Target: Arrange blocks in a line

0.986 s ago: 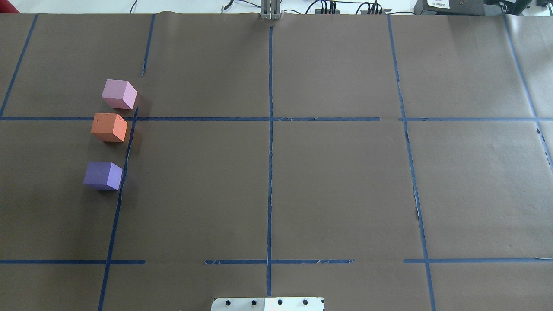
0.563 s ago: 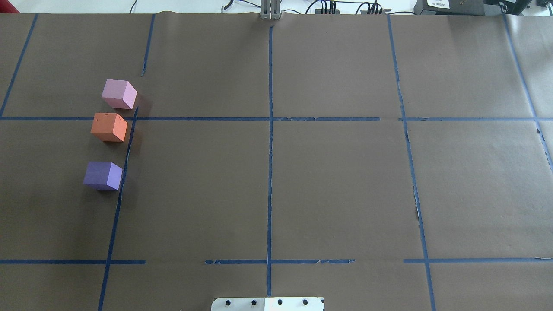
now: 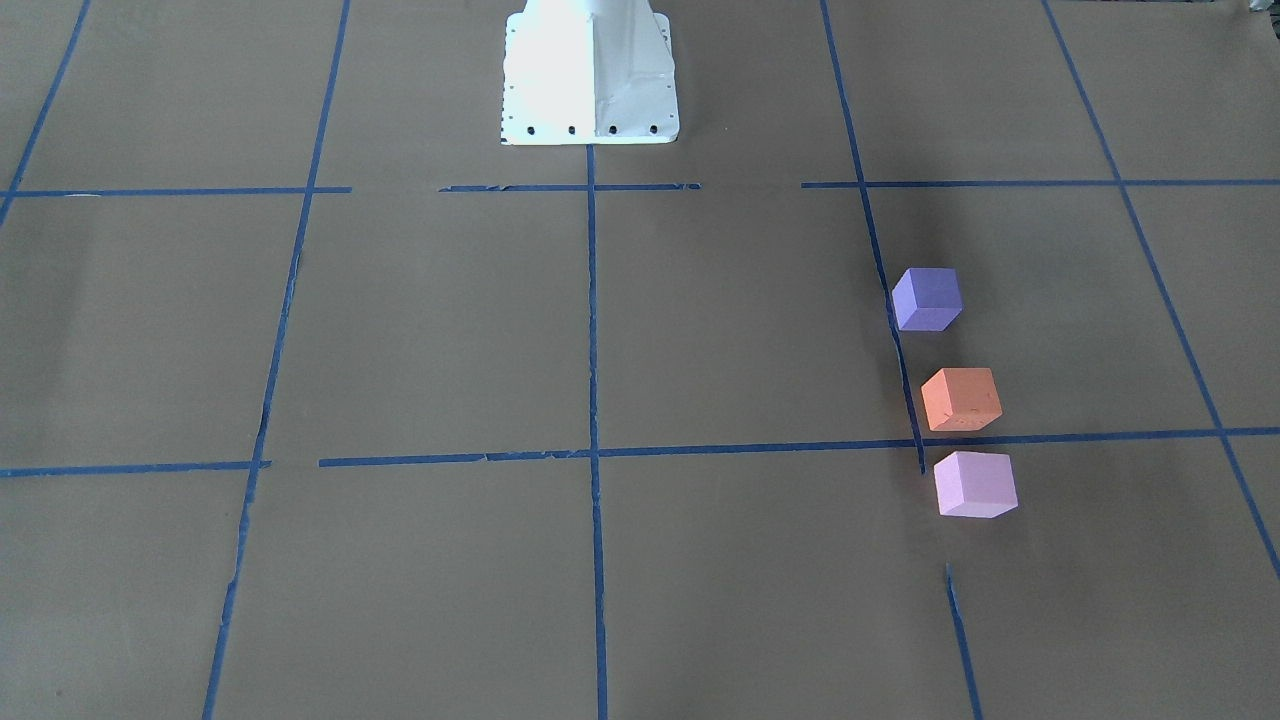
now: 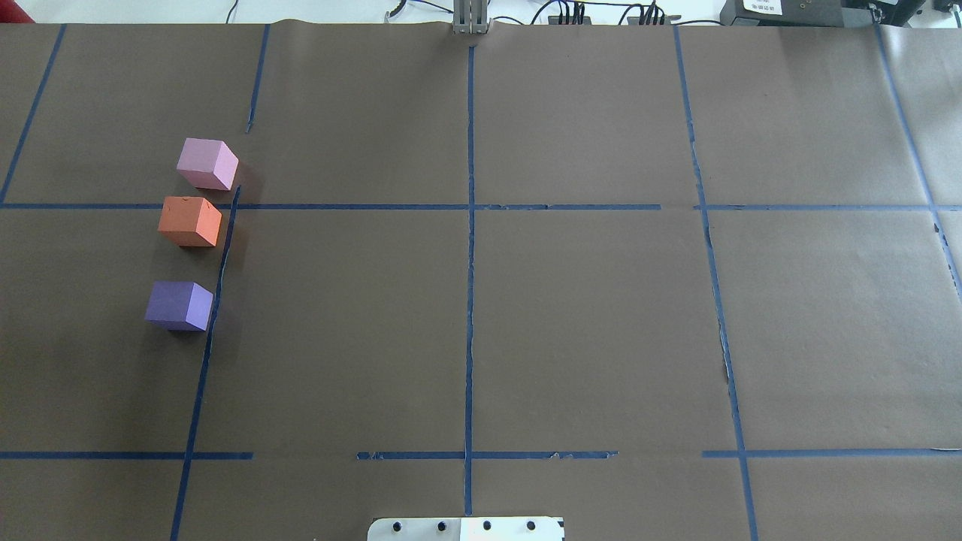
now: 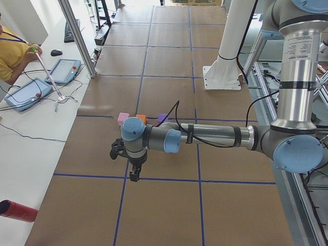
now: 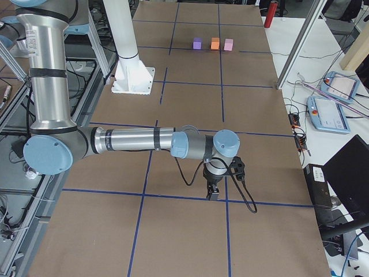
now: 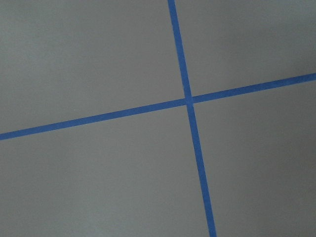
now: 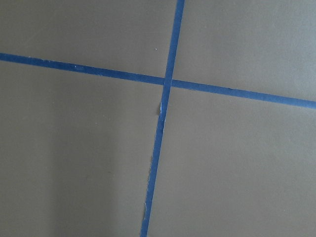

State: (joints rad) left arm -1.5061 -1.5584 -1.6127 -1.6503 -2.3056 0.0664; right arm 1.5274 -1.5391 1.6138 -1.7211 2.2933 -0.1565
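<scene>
Three blocks stand in a near-straight row on the robot's left side of the brown table: the light pink block [image 4: 207, 164] farthest, the orange block [image 4: 189, 221] in the middle, the violet-blue block [image 4: 179, 305] nearest the robot. In the front-facing view they are the violet-blue block [image 3: 927, 298], orange block [image 3: 961, 398] and pink block [image 3: 975, 484]. The left gripper [image 5: 134, 177] hangs over bare table, away from the blocks, and shows only in the left side view. The right gripper [image 6: 212, 195] is far from the blocks, at the table's other end. I cannot tell whether either is open or shut.
A white post on a bolted plate stands at the table's near middle edge. Blue tape lines [image 4: 470, 263] form a grid on the brown paper. A red cylinder [image 5: 18, 211] and the operators' tablets [image 5: 28, 95] lie on the white desk beyond the table.
</scene>
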